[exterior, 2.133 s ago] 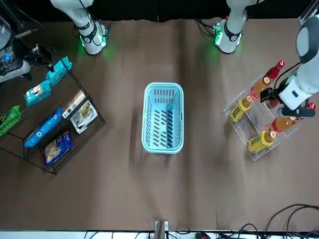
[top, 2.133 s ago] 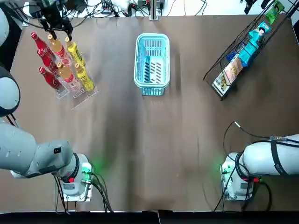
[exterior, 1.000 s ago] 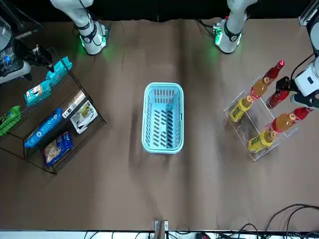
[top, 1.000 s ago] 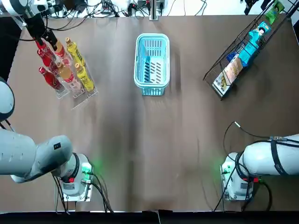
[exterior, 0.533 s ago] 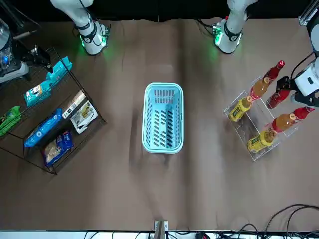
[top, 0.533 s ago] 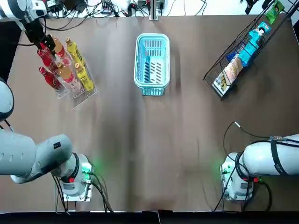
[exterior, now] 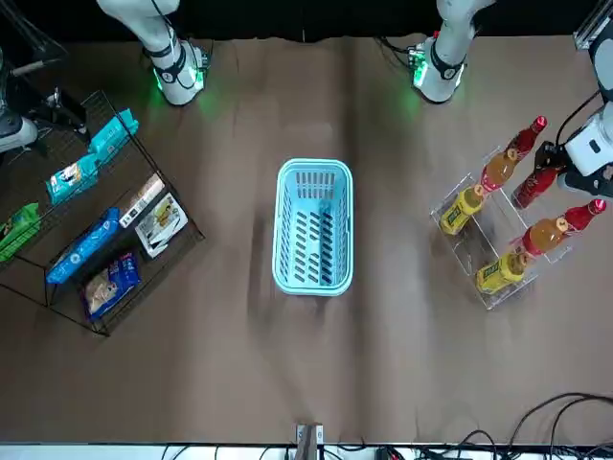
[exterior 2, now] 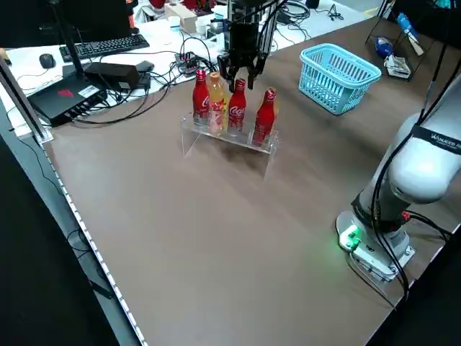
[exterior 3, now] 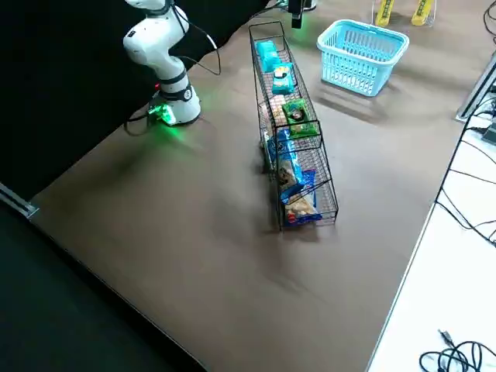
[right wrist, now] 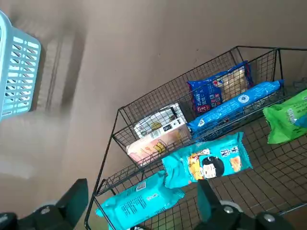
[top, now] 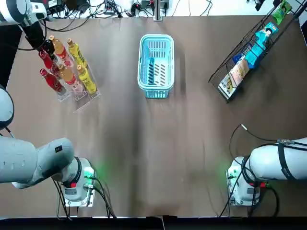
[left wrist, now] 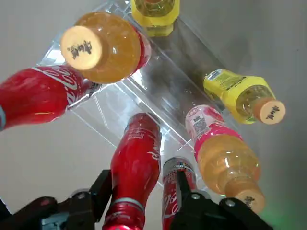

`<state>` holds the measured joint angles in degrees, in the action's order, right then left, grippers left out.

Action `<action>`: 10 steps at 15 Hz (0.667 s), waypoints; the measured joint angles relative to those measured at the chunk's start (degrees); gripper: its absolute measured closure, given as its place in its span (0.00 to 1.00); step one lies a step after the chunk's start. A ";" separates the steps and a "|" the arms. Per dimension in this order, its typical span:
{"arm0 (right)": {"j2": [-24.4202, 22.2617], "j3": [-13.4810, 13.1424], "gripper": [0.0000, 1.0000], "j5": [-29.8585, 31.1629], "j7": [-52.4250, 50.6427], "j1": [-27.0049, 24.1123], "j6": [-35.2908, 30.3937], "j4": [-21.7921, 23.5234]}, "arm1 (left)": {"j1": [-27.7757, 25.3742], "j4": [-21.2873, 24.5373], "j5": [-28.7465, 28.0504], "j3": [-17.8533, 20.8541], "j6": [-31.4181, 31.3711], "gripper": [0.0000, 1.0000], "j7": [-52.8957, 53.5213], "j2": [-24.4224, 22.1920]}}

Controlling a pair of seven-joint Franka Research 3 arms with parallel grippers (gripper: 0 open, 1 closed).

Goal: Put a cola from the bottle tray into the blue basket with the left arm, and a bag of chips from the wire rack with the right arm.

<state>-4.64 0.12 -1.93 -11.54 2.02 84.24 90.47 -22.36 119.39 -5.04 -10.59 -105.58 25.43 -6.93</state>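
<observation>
Red cola stands between your left pincer's spread fingers, upright in the tray, with orange and yellow bottles beyond it. Your right pincer, fingers apart, hovers over the rack, teal bags just below. Farther off sits the basket.

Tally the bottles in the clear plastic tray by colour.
Red cola bottles: 3, one at the left gripper
Bottles of orange drink: 2
Yellow-labelled bottles: 2
Total: 7
</observation>
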 joint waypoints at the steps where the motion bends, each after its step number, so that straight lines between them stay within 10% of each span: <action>1: 0.00 -0.02 0.00 0.00 0.00 -0.18 0.01 0.01 | -0.21 0.04 -0.16 0.00 0.00 0.40 0.00 -0.20; 10: 0.03 0.04 0.00 -0.02 0.00 -0.42 0.01 0.35 | -0.67 1.04 -0.76 0.11 0.05 0.52 0.00 -1.50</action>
<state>-4.61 0.15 -1.96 -11.54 1.59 84.25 90.82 -23.03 120.42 -5.80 -10.48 -105.53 25.44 -8.44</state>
